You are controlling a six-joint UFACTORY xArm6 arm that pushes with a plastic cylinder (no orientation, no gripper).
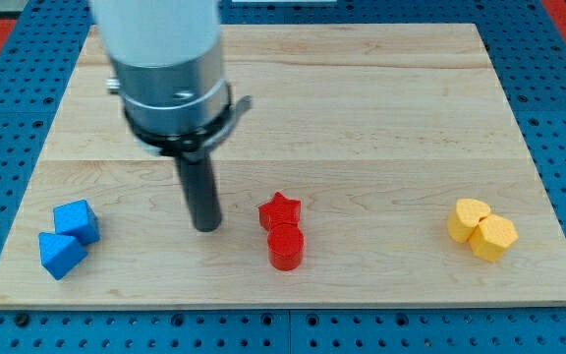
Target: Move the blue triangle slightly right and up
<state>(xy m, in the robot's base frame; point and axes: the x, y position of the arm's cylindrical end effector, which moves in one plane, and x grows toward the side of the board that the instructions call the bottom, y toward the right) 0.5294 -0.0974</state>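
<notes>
Two blue blocks touch at the board's bottom left. The lower one (pixel 61 254) looks like the blue triangle, and the upper one (pixel 77 220) looks like a blue cube. My tip (pixel 205 228) rests on the board to the right of both blue blocks, well apart from them. It stands about midway between them and the red blocks and touches no block.
A red star (pixel 280 209) touches a red cylinder (pixel 285 247) just right of my tip. Two yellow blocks sit together at the right: a rounded one (pixel 470 217) and a hexagon (pixel 493 238). The wooden board's bottom edge (pixel 283 303) runs close below the blocks.
</notes>
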